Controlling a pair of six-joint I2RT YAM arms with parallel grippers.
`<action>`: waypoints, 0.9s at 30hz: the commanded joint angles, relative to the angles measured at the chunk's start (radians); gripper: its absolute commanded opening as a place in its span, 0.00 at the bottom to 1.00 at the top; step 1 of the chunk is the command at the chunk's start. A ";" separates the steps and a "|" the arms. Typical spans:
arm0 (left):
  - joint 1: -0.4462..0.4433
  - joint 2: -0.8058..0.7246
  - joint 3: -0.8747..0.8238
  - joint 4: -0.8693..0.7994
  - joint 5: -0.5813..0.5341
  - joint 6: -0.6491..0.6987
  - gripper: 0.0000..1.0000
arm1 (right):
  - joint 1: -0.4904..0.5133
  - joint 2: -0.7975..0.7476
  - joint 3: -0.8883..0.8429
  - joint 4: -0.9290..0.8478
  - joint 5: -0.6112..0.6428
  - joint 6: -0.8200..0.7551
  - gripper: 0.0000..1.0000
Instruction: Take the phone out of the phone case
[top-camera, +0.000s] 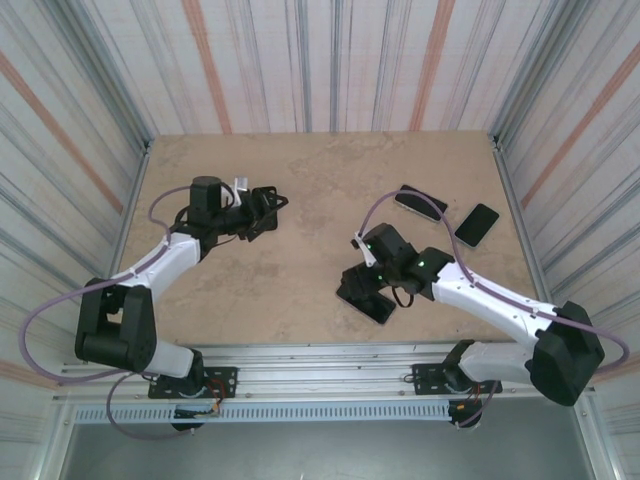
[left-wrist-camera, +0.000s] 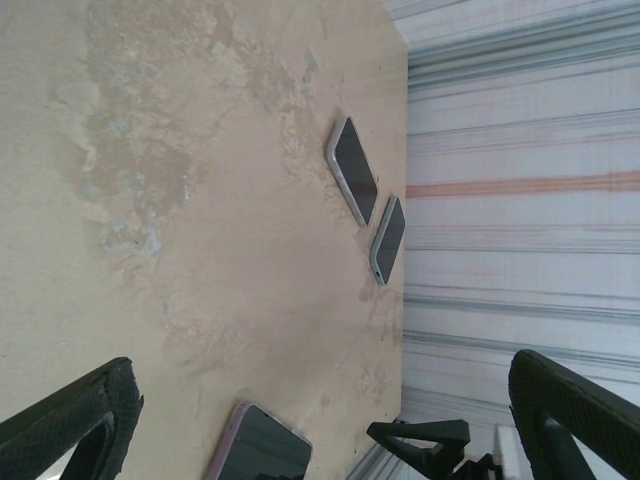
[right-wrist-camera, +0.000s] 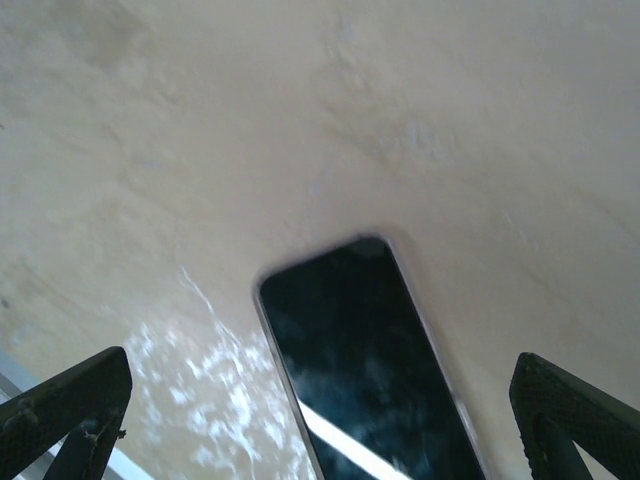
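A dark-screened phone (right-wrist-camera: 365, 360) lies flat and face up on the table, a thin pale phone case (right-wrist-camera: 268, 330) showing as a rim around it. In the top view the phone (top-camera: 372, 305) sits near the table's front edge. My right gripper (right-wrist-camera: 320, 370) hovers right over it, open, with a finger (right-wrist-camera: 65, 410) on each side and nothing held. My left gripper (top-camera: 268, 205) stands open over the left middle of the table, well apart from the phone and empty. In the left wrist view the same phone (left-wrist-camera: 260, 445) shows a pinkish rim between the open left fingers (left-wrist-camera: 70, 420).
Two more phone-shaped slabs lie at the back right: one with a light rim (top-camera: 420, 203) and a darker one (top-camera: 477, 224), side by side in the left wrist view (left-wrist-camera: 353, 170) (left-wrist-camera: 387, 238). Striped walls enclose the table (top-camera: 300, 170). A metal rail (top-camera: 320, 352) runs along the front edge.
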 joint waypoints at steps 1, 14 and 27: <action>-0.022 0.013 0.000 0.070 -0.015 -0.042 0.98 | -0.018 -0.019 -0.033 -0.117 0.013 0.035 0.99; -0.083 -0.002 0.007 0.063 -0.060 -0.061 0.97 | -0.077 0.140 -0.031 0.035 -0.111 -0.019 1.00; -0.119 -0.028 -0.009 0.073 -0.092 -0.067 0.97 | -0.057 0.318 -0.005 0.094 -0.128 -0.017 0.98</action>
